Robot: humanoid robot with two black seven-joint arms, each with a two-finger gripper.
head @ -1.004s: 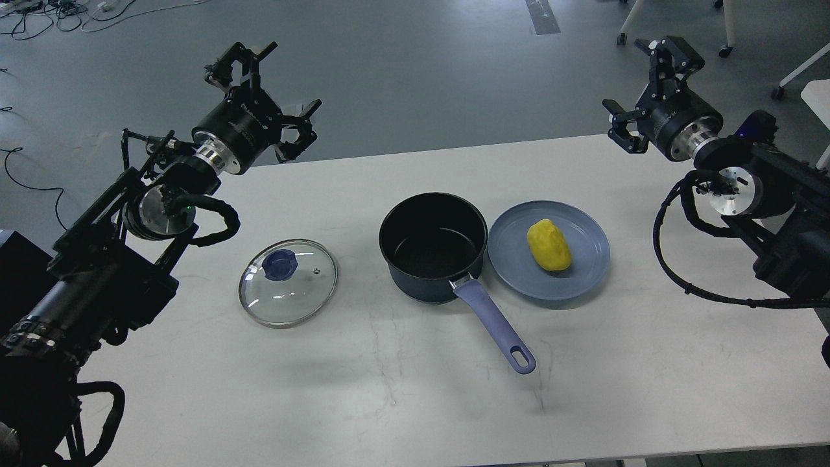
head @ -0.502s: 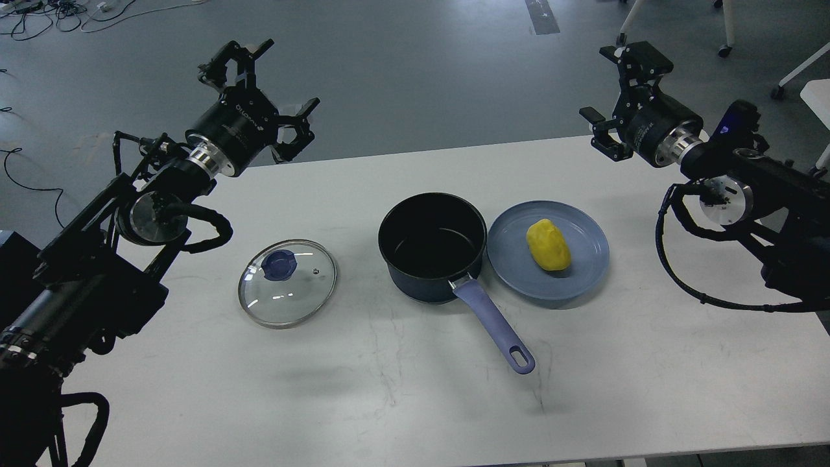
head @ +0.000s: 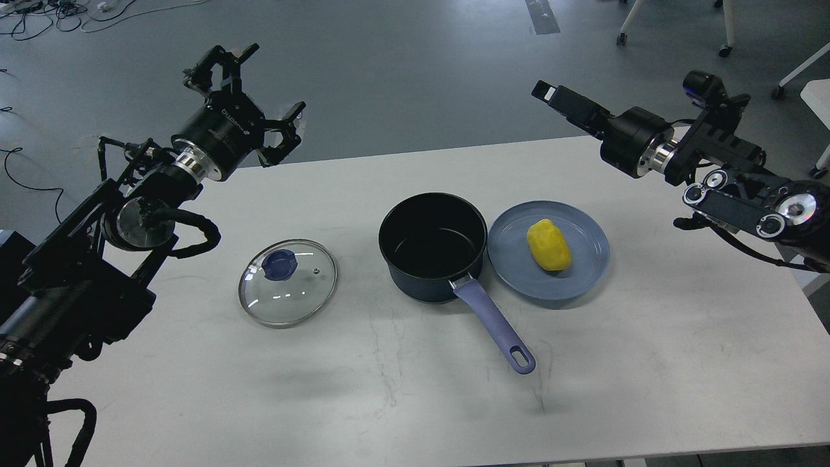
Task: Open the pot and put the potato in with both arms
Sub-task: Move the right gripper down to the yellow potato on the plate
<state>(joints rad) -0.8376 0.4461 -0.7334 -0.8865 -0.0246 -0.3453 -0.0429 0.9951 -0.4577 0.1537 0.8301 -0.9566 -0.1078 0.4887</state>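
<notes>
Overhead, both arms, left gripper splayed.

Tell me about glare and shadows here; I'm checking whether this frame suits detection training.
Head view: small white glints on the glass lid; soft shadows under the pot handle and beside the potato on the plate; the table is evenly lit; the right gripper is dark and seen edge-on.

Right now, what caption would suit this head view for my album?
Lid off, pot open, potato waiting on its plate.
</notes>
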